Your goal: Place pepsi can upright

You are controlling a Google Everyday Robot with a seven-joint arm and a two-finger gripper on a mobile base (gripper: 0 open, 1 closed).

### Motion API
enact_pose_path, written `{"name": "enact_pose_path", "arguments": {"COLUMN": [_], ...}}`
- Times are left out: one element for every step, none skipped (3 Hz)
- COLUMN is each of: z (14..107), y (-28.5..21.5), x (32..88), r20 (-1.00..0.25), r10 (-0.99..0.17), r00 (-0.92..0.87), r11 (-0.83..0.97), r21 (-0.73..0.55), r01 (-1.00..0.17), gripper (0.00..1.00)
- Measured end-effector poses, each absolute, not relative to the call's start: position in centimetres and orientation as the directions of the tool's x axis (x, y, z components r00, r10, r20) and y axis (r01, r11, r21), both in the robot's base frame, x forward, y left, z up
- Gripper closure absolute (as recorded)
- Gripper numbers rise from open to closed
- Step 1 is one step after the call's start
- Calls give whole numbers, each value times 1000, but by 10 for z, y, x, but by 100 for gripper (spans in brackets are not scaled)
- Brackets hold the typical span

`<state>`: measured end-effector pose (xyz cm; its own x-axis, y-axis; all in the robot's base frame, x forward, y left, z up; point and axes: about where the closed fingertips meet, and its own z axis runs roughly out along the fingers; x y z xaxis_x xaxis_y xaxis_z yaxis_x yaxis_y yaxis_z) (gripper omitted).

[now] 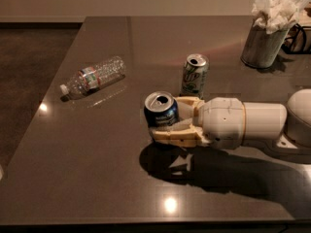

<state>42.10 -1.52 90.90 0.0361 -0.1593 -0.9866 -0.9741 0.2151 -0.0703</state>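
The dark blue pepsi can with its silver top facing up and slightly toward me sits between the tan fingers of my gripper, near the middle of the dark table. The gripper is shut on the can, reaching in from the right on a white arm. The can is nearly upright and close to the table top; its bottom is hidden by the lower finger.
A green-and-white soda can stands upright just behind the gripper. A clear plastic bottle lies on its side at the left. A metal cup with crumpled napkins stands at the back right. The table's left edge runs diagonally.
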Motion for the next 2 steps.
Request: {"name": "enact_pose_path", "arguments": {"z": [900, 893], "y": [-16, -14], "x": [420, 421], "r20": [-990, -995], "r10": [-136, -101], "r00": [37, 21], "r11": [211, 203], "r21": [-66, -42], "r01": [-975, -978], "gripper": [84, 61]}}
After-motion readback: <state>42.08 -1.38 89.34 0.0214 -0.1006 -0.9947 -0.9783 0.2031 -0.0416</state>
